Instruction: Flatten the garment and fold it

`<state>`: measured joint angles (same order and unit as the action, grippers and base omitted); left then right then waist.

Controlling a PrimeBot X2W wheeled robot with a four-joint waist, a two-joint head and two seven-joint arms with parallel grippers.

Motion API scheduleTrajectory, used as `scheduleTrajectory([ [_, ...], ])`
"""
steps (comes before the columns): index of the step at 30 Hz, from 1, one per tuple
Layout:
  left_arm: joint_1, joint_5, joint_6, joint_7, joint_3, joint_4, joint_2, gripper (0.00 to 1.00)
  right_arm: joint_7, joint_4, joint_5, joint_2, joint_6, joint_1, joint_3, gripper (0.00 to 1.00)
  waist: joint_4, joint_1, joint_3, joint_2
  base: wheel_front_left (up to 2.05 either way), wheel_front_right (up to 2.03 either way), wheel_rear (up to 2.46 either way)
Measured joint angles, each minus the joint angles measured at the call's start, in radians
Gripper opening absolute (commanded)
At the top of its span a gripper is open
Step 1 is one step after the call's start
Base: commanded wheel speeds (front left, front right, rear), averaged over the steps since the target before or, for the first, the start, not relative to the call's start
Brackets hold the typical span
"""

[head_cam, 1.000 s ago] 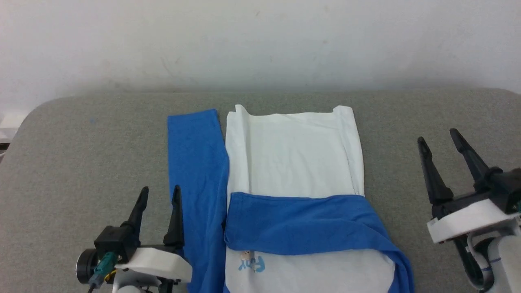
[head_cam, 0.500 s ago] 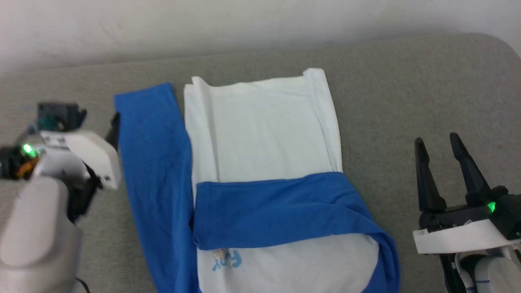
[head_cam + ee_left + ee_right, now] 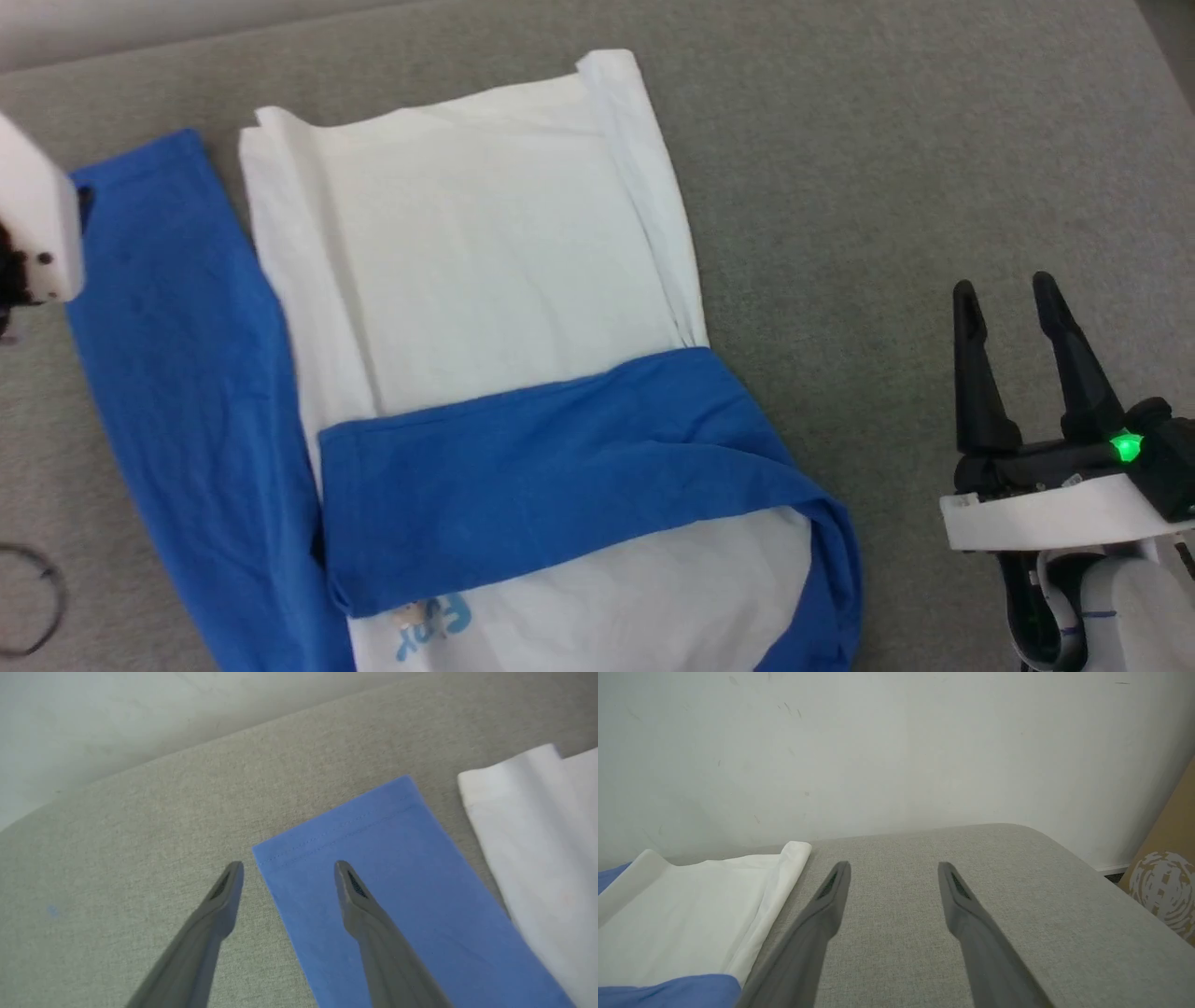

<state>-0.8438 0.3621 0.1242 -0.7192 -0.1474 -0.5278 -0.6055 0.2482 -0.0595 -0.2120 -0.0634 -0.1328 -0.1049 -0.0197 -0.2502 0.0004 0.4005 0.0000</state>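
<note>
One arm has done most of the moving in this last second. My left pincer (image 3: 288, 868) has left its resting place near me and gone out to the far end of the left sleeve (image 3: 177, 373). It now hangs there with its fingers wide apart and nothing between them. One tip is over the blue cuff (image 3: 336, 816), the other over the bare grey table (image 3: 887, 187) just left of the cuff's edge. Whether the tips touch the cloth yet I cannot tell.

My head has also swung right and down, so the whole picture has slid; the shirt (image 3: 485, 243) itself has not shifted. It lies flat on the table in front of me, neck end near and hem far. The right sleeve (image 3: 560, 467) is already folded across the chest, on the far side of the small print (image 3: 434, 625). The left sleeve runs straight along the left side of the white body. My right pincer (image 3: 1003, 286) has moved a little too, but is still to the right and well apart from the shirt, fingers apart and empty.

I judge the flattening done and one sleeve fold made, so the left sleeve is next. I am placed to go down and close on that cuff and carry it back over the body. The cloth looks thin and limp, so I should pinch only the sleeve and lift cleanly, or it may drag and wrinkle the white panel beside it.
</note>
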Motion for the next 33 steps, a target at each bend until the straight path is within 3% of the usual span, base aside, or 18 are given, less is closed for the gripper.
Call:
scheduleTrajectory([
  [4, 0.0, 0.021, 0.0, -0.13, -0.002, -0.018, -0.05, 1.0, 0.002, 0.013, -0.008, 0.003, 0.0, 0.0, 0.005, 1.0, -0.039, -0.0002, 0.04, 0.0, 0.0, 0.0, 0.0],
  [16, -0.021, 0.088, -0.031, -0.269, 0.052, 0.035, -0.113, 1.0, 0.008, 0.031, -0.016, 0.009, 0.0, -0.003, 0.049, 1.0, -0.082, -0.0005, 0.119, -0.0001, 0.0, 0.0, 0.0],
  [17, -0.023, 0.107, -0.038, -0.291, 0.064, 0.036, -0.111, 0.83, 0.008, 0.03, -0.018, 0.009, 0.0, -0.003, 0.048, 1.0, -0.082, -0.0005, 0.122, -0.0001, 0.0, 0.0, 0.0],
  [18, -0.024, 0.131, -0.038, -0.312, 0.075, 0.038, -0.11, 0.1, 0.008, 0.03, -0.018, 0.009, 0.0, -0.003, 0.047, 1.0, -0.081, -0.0004, 0.124, -0.0002, 0.0, 0.0, 0.0],
  [19, -0.024, 0.147, -0.039, -0.329, 0.082, 0.042, -0.11, 0.0, 0.008, 0.03, -0.018, 0.008, 0.0, -0.003, 0.048, 1.0, -0.08, -0.0004, 0.125, -0.0001, 0.0, 0.0, 0.0],
  [25, -0.007, 0.156, -0.038, -0.321, 0.078, 0.076, -0.105, 0.0, 0.009, 0.038, -0.017, 0.01, 0.0, -0.003, 0.051, 1.0, -0.067, -0.0003, 0.122, -0.0002, 0.0, 0.0, 0.0],
  [33, 0.045, 0.13, -0.03, -0.096, 0.066, 0.027, -0.073, 0.0, 0.009, 0.059, -0.001, 0.01, 0.0, -0.002, 0.007, 1.0, -0.043, -0.0002, 0.055, -0.0001, 0.0, 0.0, 0.0],
])
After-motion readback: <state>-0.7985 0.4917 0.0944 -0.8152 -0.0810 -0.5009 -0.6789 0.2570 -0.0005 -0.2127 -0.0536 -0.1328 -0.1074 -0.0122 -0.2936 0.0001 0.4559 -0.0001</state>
